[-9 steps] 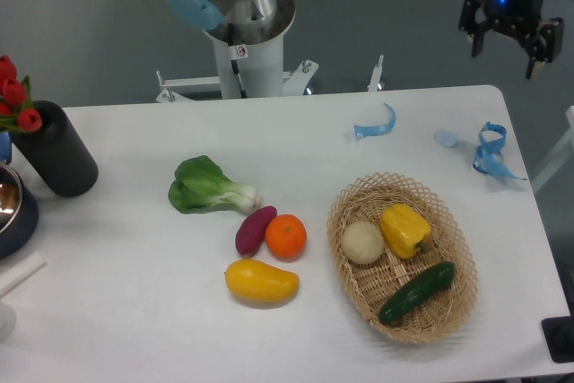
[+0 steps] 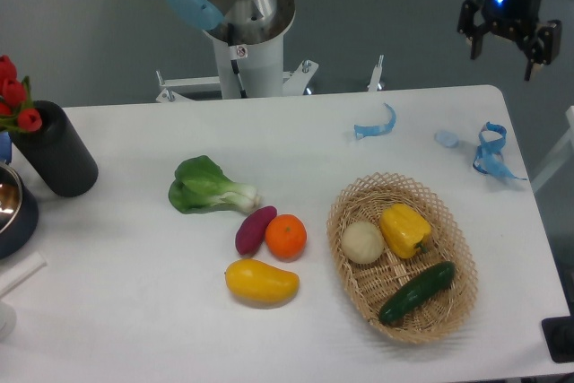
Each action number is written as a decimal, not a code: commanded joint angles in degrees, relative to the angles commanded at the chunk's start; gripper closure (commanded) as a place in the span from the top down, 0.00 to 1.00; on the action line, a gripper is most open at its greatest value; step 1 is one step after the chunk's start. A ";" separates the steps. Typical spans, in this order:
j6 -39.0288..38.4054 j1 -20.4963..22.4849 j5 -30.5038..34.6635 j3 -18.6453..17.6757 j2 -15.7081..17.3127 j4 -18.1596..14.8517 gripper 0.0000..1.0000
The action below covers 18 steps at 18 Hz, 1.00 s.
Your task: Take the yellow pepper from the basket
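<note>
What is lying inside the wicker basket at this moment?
Inside the basket lie three things: the yellow pepper, a round pale onion beside it, and a dark green cucumber nearer the front. The basket floor under them is bare.

White table (image 2: 134, 311); basket (image 2: 453, 311) at four o'clock; mango (image 2: 260, 282), orange (image 2: 285, 236) central; black vase (image 2: 56, 150) at nine.

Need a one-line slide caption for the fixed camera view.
Open gripper hovers beyond the table's far right corner; yellow pepper lies in the basket beside onion and cucumber.
</note>
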 joint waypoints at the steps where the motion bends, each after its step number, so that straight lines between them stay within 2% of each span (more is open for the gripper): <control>1: -0.17 -0.09 0.00 -0.79 0.00 0.97 1.00; 5: -5.87 -0.17 -0.09 -2.03 -0.09 2.21 1.00; 12: -27.83 -4.91 -0.09 -2.29 -2.11 2.30 1.00; 14: -35.47 -7.19 -0.09 -1.60 -3.60 2.39 1.00; 18: -50.95 -12.03 -0.17 2.71 -8.96 2.39 1.00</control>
